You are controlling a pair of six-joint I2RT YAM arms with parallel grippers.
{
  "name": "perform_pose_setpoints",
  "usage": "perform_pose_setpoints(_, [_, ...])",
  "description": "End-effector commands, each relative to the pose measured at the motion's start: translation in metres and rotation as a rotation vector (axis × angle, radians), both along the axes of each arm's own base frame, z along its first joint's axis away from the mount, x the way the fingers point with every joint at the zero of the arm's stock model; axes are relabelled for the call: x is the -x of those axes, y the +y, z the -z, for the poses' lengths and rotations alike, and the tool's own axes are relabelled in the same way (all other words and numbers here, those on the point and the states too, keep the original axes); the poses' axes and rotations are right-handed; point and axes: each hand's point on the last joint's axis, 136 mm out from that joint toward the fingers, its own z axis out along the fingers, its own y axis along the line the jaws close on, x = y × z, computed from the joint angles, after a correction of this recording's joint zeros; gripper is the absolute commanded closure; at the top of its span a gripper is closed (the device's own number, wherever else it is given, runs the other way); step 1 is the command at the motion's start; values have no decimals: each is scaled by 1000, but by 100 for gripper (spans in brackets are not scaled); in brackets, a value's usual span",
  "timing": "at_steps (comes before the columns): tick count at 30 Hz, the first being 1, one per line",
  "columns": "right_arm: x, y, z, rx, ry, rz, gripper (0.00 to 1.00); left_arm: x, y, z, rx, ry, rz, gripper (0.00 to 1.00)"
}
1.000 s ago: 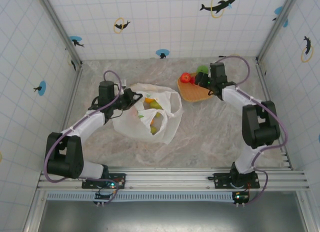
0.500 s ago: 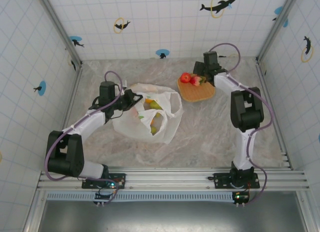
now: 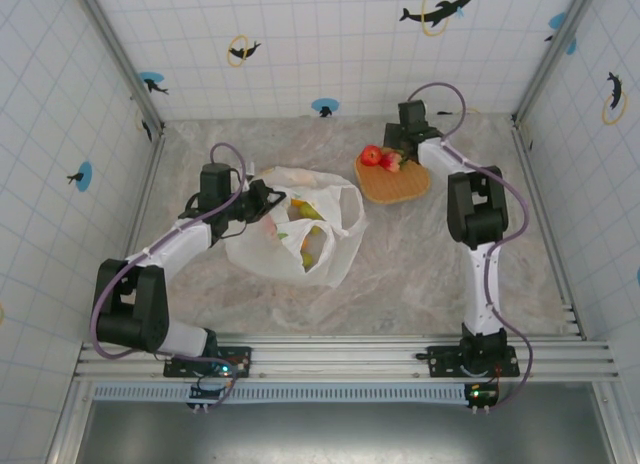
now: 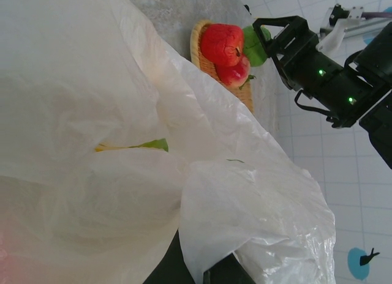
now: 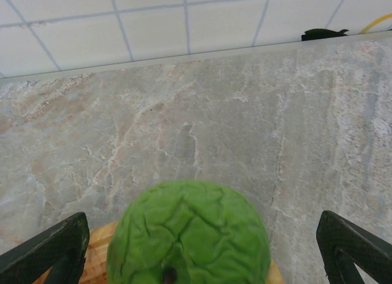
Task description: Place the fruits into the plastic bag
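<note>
The right tool [image 5: 197, 250] stands wide, its fingers flanking the wrinkled green fruit [image 5: 187, 229] without touching it; beside that fruit two red apples [image 3: 378, 158] lie on the tray [image 3: 402, 187]; well apart across the desk [image 3: 420, 264], the left tool [image 3: 262, 197] pinches the plastic bag [image 3: 335, 259] by its rim.

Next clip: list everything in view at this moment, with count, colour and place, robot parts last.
plastic bag: one, white translucent, left of the table's centre, mouth open upward.
fruits in the bag: several, yellow-green, exact count unclear.
tray: one, orange-tan, far side, right of centre.
red apples: two, red, side by side on the tray's far left edge.
green fruit: one, green, wrinkled skin, on the tray's far edge.
table: one, marbled grey-beige.
left gripper: shut, apparently pinching the bag's left rim.
right gripper: open, fingers either side of the green fruit.
</note>
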Motion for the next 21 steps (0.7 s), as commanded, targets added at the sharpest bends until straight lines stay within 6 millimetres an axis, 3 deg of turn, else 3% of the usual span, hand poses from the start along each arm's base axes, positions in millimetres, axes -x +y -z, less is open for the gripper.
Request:
perform_pose_setpoints(1, [-6, 6, 8, 29, 25, -11, 7, 1, 0, 5, -9, 4, 15, 100])
perform_pose_setpoints(12, [-12, 6, 16, 49, 29, -19, 23, 2, 0, 7, -12, 14, 20, 100])
perform_pose_setpoints(16, [-14, 7, 6, 49, 11, -25, 31, 2, 0, 7, -13, 13, 21, 100])
perform_pose_setpoints(21, [-14, 6, -16, 46, -16, -27, 33, 3, -1, 6, -12, 10, 24, 100])
